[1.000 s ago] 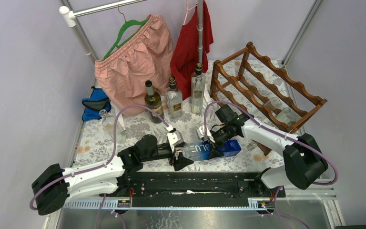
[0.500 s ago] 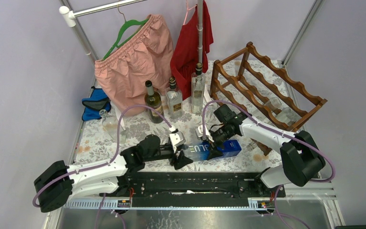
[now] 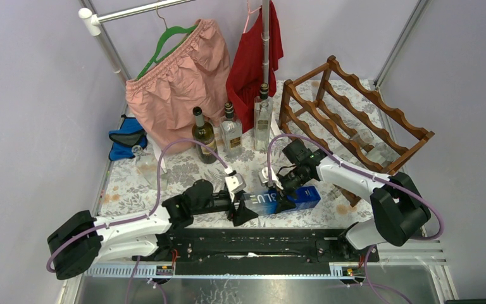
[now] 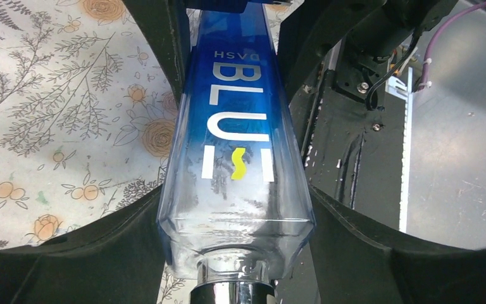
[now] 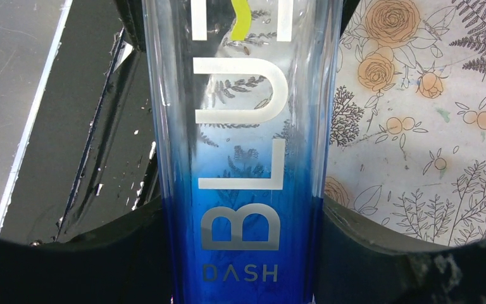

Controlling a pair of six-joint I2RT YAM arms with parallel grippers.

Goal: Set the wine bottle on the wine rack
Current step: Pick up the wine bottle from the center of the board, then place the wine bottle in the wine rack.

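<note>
A clear-to-blue glass bottle (image 3: 273, 200) marked "BLU DASH" lies level, low over the front of the flowered table. My left gripper (image 3: 238, 200) is open around its clear shoulder by the silver neck; in the left wrist view the bottle (image 4: 237, 139) fills the gap between that gripper's (image 4: 235, 218) jaws. My right gripper (image 3: 283, 190) is shut on the blue base end, as the right wrist view shows with the bottle (image 5: 240, 126) between that gripper's (image 5: 240, 231) jaws. The reddish-brown wine rack (image 3: 354, 117) stands at the back right, behind the right arm.
A dark green wine bottle (image 3: 203, 135) and two clear bottles (image 3: 231, 134) (image 3: 262, 119) stand upright left of the rack. Pink shorts (image 3: 177, 76) and a red garment (image 3: 253, 57) hang behind them. A blue bag (image 3: 126, 139) lies at the left. The black arm rail (image 3: 253, 244) runs just below the bottle.
Both arms have shifted very slightly, the left one a little to the right. The bottle stays in nearly the same place, held only by my right gripper as before.
</note>
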